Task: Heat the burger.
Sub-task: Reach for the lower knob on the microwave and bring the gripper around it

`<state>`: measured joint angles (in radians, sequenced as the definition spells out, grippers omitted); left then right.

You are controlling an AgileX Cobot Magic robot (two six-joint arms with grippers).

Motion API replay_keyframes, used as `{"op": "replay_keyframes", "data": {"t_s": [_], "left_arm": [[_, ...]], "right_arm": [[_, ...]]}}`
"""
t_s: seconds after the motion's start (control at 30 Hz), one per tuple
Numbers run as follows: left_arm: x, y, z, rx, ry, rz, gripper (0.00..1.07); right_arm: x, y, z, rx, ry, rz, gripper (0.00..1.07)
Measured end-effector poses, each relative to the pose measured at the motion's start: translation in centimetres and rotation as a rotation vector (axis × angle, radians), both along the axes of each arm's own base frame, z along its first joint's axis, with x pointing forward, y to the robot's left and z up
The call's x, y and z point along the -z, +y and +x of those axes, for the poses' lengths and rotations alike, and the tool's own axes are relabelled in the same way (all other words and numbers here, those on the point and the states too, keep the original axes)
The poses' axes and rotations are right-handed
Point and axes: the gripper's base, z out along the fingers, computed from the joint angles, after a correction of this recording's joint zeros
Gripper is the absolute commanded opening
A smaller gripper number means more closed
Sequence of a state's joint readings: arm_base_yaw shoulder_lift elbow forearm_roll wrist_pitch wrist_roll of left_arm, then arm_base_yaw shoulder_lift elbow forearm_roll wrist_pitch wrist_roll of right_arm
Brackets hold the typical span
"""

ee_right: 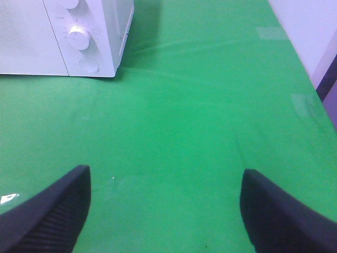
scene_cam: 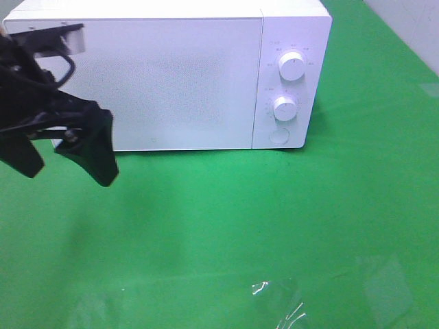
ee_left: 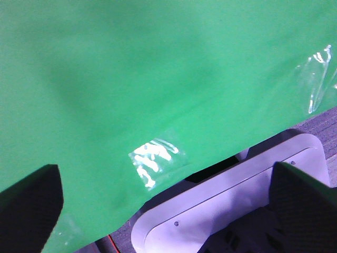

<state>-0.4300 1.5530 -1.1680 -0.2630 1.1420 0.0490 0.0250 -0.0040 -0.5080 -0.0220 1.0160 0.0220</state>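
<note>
At the far left the left pincer point(scene_cam: 68, 175) hangs with its jaws spread wide and nothing between them, just in front of the left end of the microwave point(scene_cam: 302, 27), above the green table point(scene_cam: 274, 226). The door point(scene_cam: 164, 89) is shut, and to its right come the knobs point(scene_cam: 293, 66), one above the other, with a round button point(scene_cam: 278, 135) below them. The right pincer point(ee_right: 166, 211), seen only from its own wrist, is also wide and empty, over bare cloth well to the right. The burger appears in no view, so I cannot say where it is. The likely trouble: a pincer so close to the microwave could knock or shove it when it moves, and with the door closed and the burger unseen, any reach would be blind. Count: one microwave, one door, two knobs, one button, two pincers, no burger in sight.
</note>
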Motion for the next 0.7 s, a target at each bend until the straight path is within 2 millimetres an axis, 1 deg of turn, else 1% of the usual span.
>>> {"op": "replay_keyframes", "data": {"t_s": [0.03, 0.07, 0.1, 0.13, 0.17, 0.2, 0.23, 0.27, 0.3, 0.33, 0.37, 0.4, 0.43, 0.47, 0.5, 0.53, 0.6, 0.63, 0.67, 0.7], "left_arm": [[-0.6, 1.7, 0.2, -0.045, 0.003, 0.011, 1.02], [-0.6, 1.7, 0.2, -0.045, 0.003, 0.011, 1.02], [-1.2, 3.1, 0.2, -0.084, -0.009, 0.015, 1.02], [-1.5, 3.9, 0.1, -0.103, -0.017, 0.020, 1.02], [-1.5, 3.9, 0.1, -0.103, -0.017, 0.020, 1.02], [-1.9, 5.3, -0.4, -0.135, -0.038, 0.034, 1.02], [-1.9, 5.3, -0.4, -0.135, -0.038, 0.034, 1.02], [-2.1, 6.7, -1.1, -0.172, -0.051, 0.051, 1.02], [-2.1, 6.7, -1.1, -0.172, -0.051, 0.051, 1.02], [-2.1, 8.1, -2.1, -0.209, -0.057, 0.064, 1.02], [-2.1, 8.6, -2.5, -0.220, -0.059, 0.070, 1.02], [-2.1, 8.6, -2.5, -0.220, -0.059, 0.070, 1.02], [-2.2, 9.4, -3.7, -0.243, -0.071, 0.071, 1.02], [-2.2, 9.4, -3.7, -0.243, -0.071, 0.071, 1.02], [-2.0, 10.0, -5.0, -0.260, -0.083, 0.069, 1.02], [-2.0, 10.0, -5.0, -0.260, -0.083, 0.069, 1.02], [-1.9, 10.4, -7.6, -0.272, -0.141, 0.057, 1.02], [-1.9, 10.4, -7.6, -0.272, -0.141, 0.057, 1.02], [-2.0, 10.5, -8.2, -0.275, -0.163, 0.052, 1.02], [-2.0, 10.5, -8.2, -0.275, -0.163, 0.052, 1.02]], "right_arm": [[0.0, 0.0, 0.0, 0.000, 0.000, 0.000, 0.74], [0.0, 0.0, 0.0, 0.000, 0.000, 0.000, 0.74], [0.0, 0.0, 0.0, 0.000, 0.000, 0.000, 0.74], [0.0, 0.0, 0.0, 0.000, 0.000, 0.000, 0.74], [0.0, 0.0, 0.0, 0.000, 0.000, 0.000, 0.74], [0.0, 0.0, 0.0, 0.000, 0.000, 0.000, 0.74], [0.0, 0.0, 0.0, 0.000, 0.000, 0.000, 0.74], [0.0, 0.0, 0.0, 0.000, 0.000, 0.000, 0.74], [0.0, 0.0, 0.0, 0.000, 0.000, 0.000, 0.74], [0.0, 0.0, 0.0, 0.000, 0.000, 0.000, 0.74], [0.0, 0.0, 0.0, 0.000, 0.000, 0.000, 0.74], [0.0, 0.0, 0.0, 0.000, 0.000, 0.000, 0.74], [0.0, 0.0, 0.0, 0.000, 0.000, 0.000, 0.74], [0.0, 0.0, 0.0, 0.000, 0.000, 0.000, 0.74], [0.0, 0.0, 0.0, 0.000, 0.000, 0.000, 0.74], [0.0, 0.0, 0.0, 0.000, 0.000, 0.000, 0.74], [0.0, 0.0, 0.0, 0.000, 0.000, 0.000, 0.74], [0.0, 0.0, 0.0, 0.000, 0.000, 0.000, 0.74], [0.0, 0.0, 0.0, 0.000, 0.000, 0.000, 0.74], [0.0, 0.0, 0.0, 0.000, 0.000, 0.000, 0.74]]}}
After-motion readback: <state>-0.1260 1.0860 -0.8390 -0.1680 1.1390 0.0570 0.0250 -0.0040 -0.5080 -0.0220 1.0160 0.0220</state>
